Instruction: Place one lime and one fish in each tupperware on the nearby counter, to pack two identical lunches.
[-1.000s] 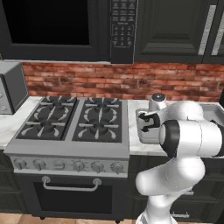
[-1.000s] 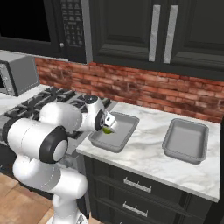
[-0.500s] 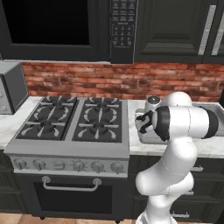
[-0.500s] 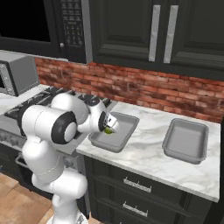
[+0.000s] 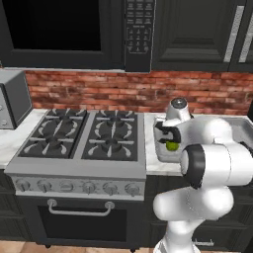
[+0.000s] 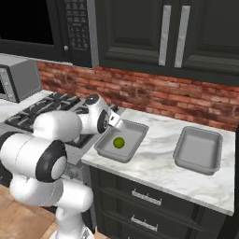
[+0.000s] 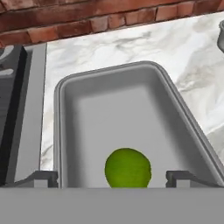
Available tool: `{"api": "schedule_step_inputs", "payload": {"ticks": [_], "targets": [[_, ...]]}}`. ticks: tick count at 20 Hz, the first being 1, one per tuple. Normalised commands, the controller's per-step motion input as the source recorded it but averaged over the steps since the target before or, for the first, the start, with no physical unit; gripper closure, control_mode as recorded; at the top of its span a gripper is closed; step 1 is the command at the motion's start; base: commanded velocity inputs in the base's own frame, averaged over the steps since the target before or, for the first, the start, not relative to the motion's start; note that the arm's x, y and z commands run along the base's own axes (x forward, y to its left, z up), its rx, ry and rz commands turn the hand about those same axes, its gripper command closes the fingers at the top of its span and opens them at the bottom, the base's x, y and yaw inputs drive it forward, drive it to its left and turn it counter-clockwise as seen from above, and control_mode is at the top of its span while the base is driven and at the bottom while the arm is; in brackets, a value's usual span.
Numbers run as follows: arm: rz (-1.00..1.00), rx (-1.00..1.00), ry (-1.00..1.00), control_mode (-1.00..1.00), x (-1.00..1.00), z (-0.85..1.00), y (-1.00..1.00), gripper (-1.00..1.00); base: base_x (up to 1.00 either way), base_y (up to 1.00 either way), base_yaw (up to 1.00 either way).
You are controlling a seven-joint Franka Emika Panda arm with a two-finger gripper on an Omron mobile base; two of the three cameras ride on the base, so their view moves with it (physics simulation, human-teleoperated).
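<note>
Two dark fingers (image 7: 45,178) stand wide apart, with the lime (image 7: 127,168) lying free between them at 6 o'clock in the near tupperware (image 7: 74,131). That tray sits on the marble counter (image 6: 158,163) just beside the stove (image 5: 79,138); the second tupperware (image 6: 198,149) lies well apart at 3 o'clock.

The counter (image 6: 158,163) is a white-grey marble top beside the stove (image 5: 79,143). Two grey tupperware trays stand directly on it, well apart: the near tray (image 6: 131,133) by the stove and the far tray (image 6: 198,150).
</note>
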Motion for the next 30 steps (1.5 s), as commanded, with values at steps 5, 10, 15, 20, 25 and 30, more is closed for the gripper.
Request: {"api": "schedule_step_inputs", "payload": {"ticks": [5, 10, 15, 20, 25, 30], "targets": [[0.00, -0.01, -0.29, -1.00, -1.00, 0.97, 0.28, -1.00, 0.00, 0.00, 0.00], [-0.03, 0.01, -0.20, -1.00, -1.00, 0.68, 0.14, -1.00, 0.00, 0.00, 0.00], [-0.06, 0.02, -0.03, 1.00, -0.80, 0.52, 0.31, -1.00, -0.20, 0.12, -0.02], [0.00, 0.00, 0.00, 1.00, 0.00, 0.00, 0.00, -1.00, -1.00, 0.58, -0.16], [0.00, 0.00, 0.00, 1.00, 0.00, 0.00, 0.00, -1.00, -1.00, 0.10, -0.30], [0.00, 0.00, 0.00, 1.00, 0.00, 0.00, 0.00, -1.00, -1.00, -0.44, -0.28]]}}
